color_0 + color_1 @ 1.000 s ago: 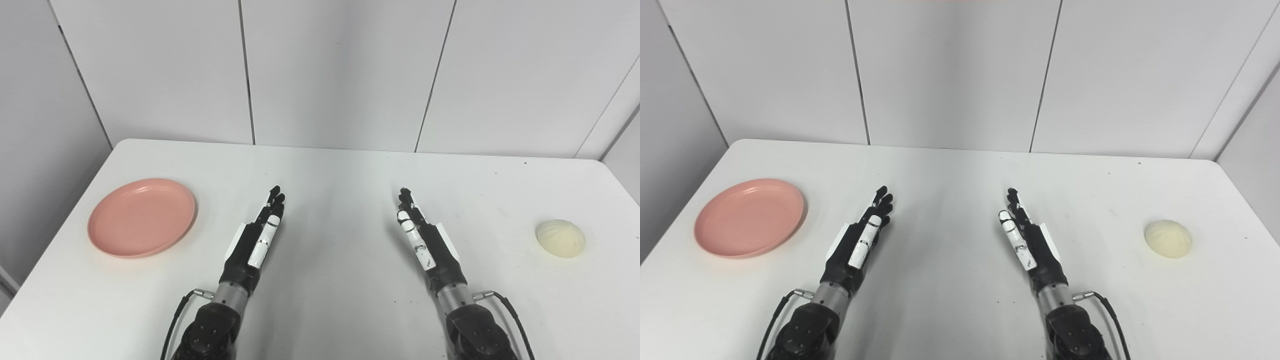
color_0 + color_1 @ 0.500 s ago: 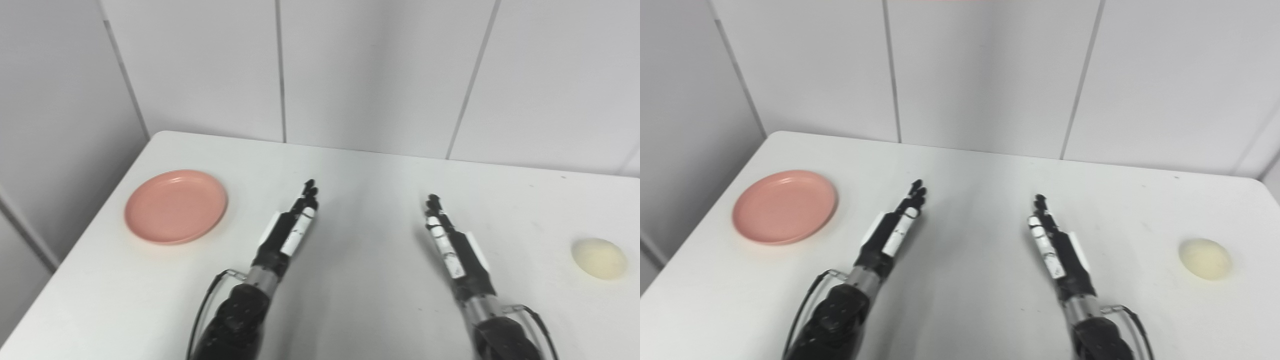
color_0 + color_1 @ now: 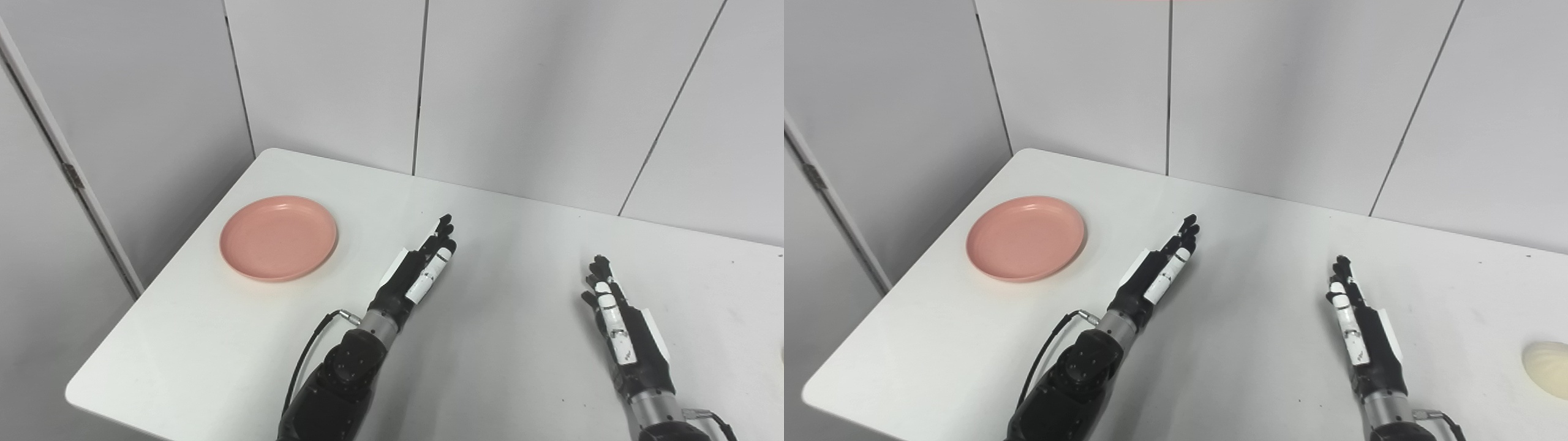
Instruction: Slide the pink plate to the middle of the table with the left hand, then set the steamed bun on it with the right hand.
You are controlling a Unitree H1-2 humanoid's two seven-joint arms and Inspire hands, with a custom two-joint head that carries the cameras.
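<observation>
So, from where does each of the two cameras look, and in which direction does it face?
Left eye view: on the head, facing down and forward at the white table; shows the left hand, right hand, pink plate.
Right eye view: beside it, slightly to the right, same direction; shows both hands, plus the steamed bun at the right edge.
Shared: table, plate, both open hands, the grey wall panels.

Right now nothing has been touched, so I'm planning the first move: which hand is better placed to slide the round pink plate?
Left. The left hand, open and empty, lies nearer the round pink plate; the right hand sits far across the white table.
</observation>
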